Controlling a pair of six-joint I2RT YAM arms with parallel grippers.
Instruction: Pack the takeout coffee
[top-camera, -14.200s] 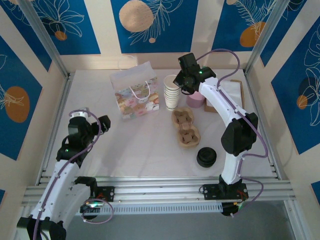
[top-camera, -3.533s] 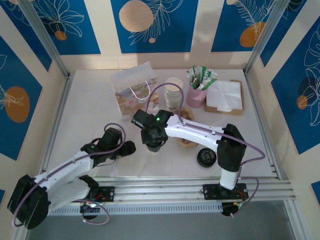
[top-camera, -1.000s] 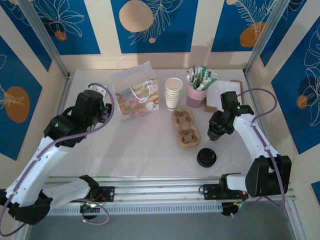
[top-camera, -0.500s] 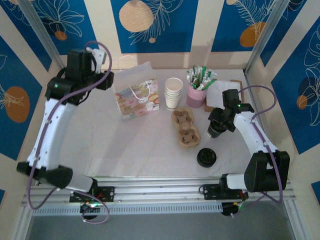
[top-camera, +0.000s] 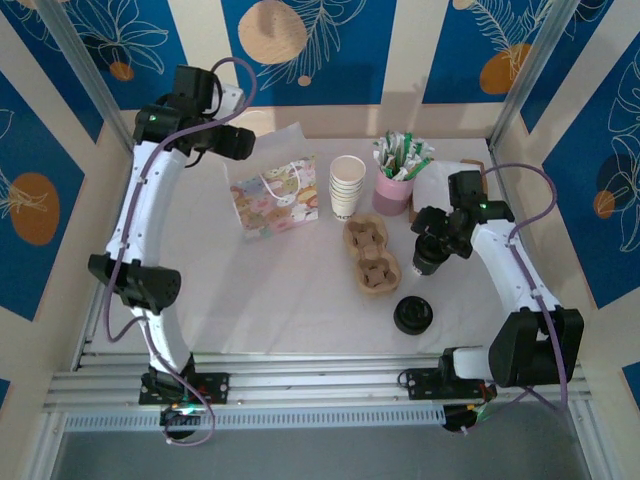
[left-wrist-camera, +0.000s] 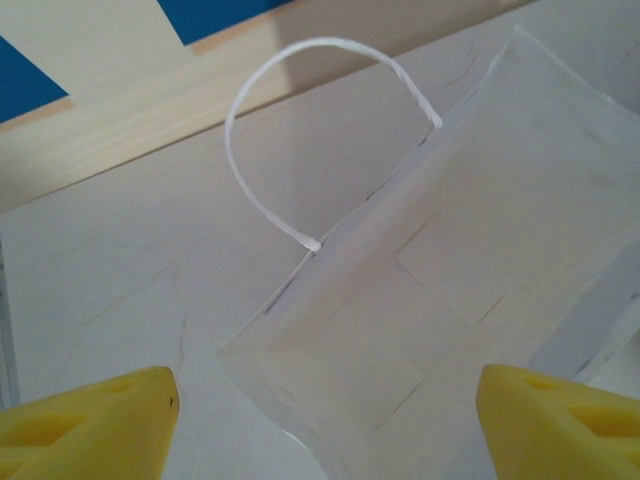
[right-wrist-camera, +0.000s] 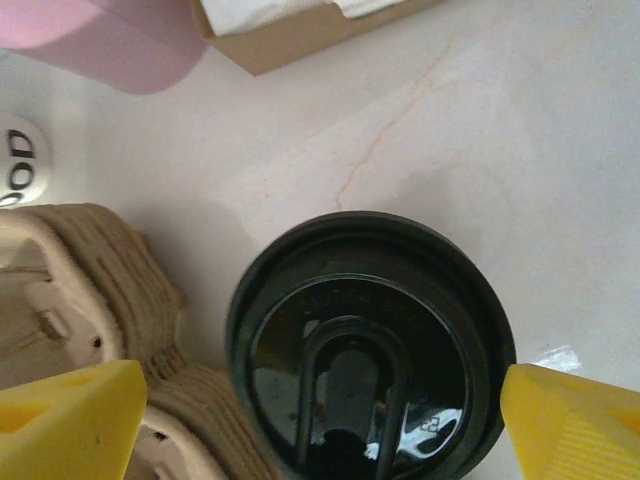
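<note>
Right gripper (right-wrist-camera: 322, 415) — jaws wide, gripping nothing, set either side of the black lid of the takeout coffee (right-wrist-camera: 370, 345), which stands upright just right of the pulp cup carrier (top-camera: 372, 257). Left gripper (left-wrist-camera: 320, 420) — jaws wide, empty, over the gift bag (left-wrist-camera: 450, 280), left of the carrier.

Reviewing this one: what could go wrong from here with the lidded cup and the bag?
1. The paper cup with the round black plastic lid stands close against the brown moulded-pulp cup carrier; the open right gripper, closing on it, might snag the carrier.
2. The paper gift bag with the white cord handle looks light; the open left gripper could tip it.
</note>
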